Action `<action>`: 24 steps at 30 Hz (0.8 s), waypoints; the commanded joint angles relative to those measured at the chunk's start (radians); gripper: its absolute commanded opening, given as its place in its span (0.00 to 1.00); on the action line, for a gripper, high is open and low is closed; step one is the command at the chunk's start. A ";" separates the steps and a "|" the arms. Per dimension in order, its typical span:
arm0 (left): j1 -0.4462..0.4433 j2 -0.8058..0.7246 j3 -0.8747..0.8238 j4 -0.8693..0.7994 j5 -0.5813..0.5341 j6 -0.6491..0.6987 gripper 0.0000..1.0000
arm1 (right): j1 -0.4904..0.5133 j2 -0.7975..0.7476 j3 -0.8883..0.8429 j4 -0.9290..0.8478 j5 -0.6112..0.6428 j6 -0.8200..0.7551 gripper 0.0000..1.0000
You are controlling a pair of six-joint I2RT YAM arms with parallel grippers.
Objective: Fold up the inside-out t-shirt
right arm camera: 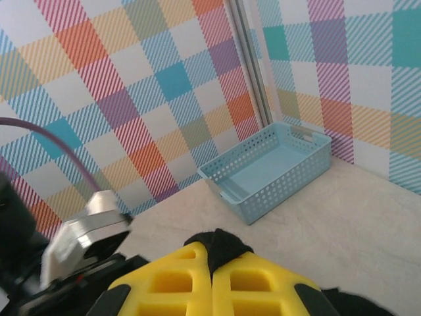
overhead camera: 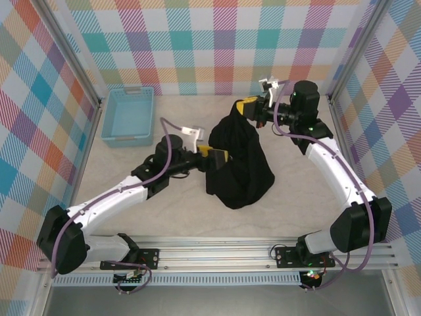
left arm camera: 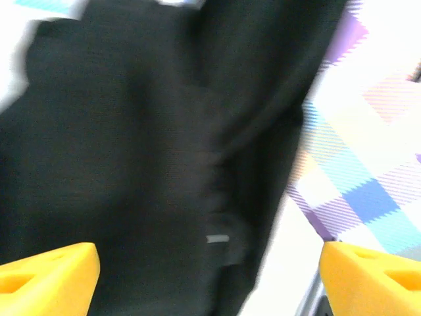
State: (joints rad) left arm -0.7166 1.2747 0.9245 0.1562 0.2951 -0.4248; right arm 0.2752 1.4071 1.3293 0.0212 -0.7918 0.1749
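Both reach inward: right end effector [overhead camera: 248, 105] pinches the t-shirt [overhead camera: 237, 164] aloft, left end effector [overhead camera: 216, 157] wide.

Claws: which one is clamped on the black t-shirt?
The right claw, its yellow tips shut on the t-shirt; the left claw stands wide open.

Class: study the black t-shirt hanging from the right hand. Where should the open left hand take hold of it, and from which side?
Grip the t-shirt by its hanging side fold nearest the left hand, midway up, coming in level from the left. The right hand pinches the top, so the cloth drapes down to the table in a cone, and that fold faces that open hand.
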 commanded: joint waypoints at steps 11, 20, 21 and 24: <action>0.229 0.203 0.113 0.007 0.002 0.012 0.26 | -0.036 -0.134 0.038 0.044 -0.006 0.095 0.00; 0.101 0.084 0.088 0.025 0.052 0.067 0.68 | -0.031 -0.102 0.054 0.028 0.009 0.129 0.00; 0.096 0.092 0.097 0.019 0.050 0.082 0.71 | -0.031 -0.102 0.052 0.030 0.002 0.129 0.00; 0.094 0.163 0.159 -0.022 0.037 0.130 0.73 | -0.030 -0.105 0.044 0.032 -0.021 0.123 0.00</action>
State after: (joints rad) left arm -0.6258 1.3930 1.0393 0.1394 0.3328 -0.3561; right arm 0.2417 1.3029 1.3426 -0.0017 -0.7700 0.2924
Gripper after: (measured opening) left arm 0.729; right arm 0.050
